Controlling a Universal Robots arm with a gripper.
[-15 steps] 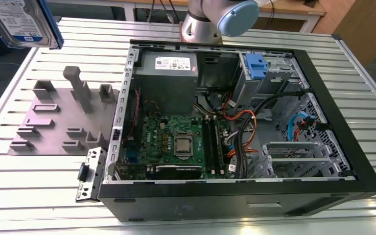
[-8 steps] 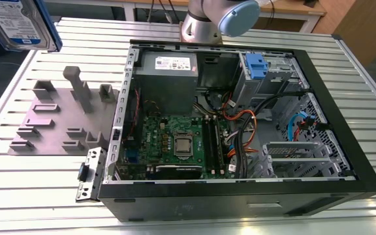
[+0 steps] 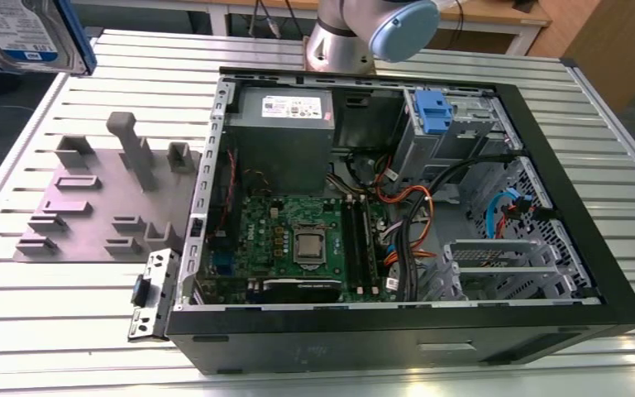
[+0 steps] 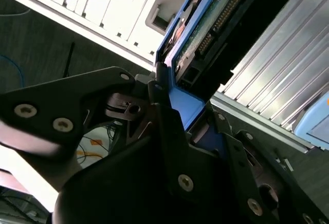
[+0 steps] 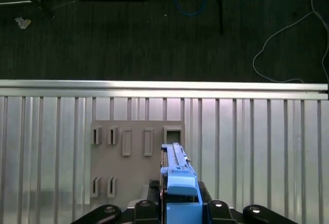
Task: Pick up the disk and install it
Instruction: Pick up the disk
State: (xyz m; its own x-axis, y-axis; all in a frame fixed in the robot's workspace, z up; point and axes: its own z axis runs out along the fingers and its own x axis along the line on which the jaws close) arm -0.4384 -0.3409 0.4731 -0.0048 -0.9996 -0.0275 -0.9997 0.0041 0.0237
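gripper [image 4: 184, 110] pinching the hard drive [image 3: 20, 29] by its blue bracket [image 5: 181, 193]. drive aloft at the exterior view's far left, well apart from the open pc case [image 3: 406, 331]. judgement: grip firm, carry it steady, clear the case rim.

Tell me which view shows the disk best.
The exterior view: the disk shows its labelled face. The second wrist view shows its connector edge; the first wrist view shows its blue bracket edge-on.
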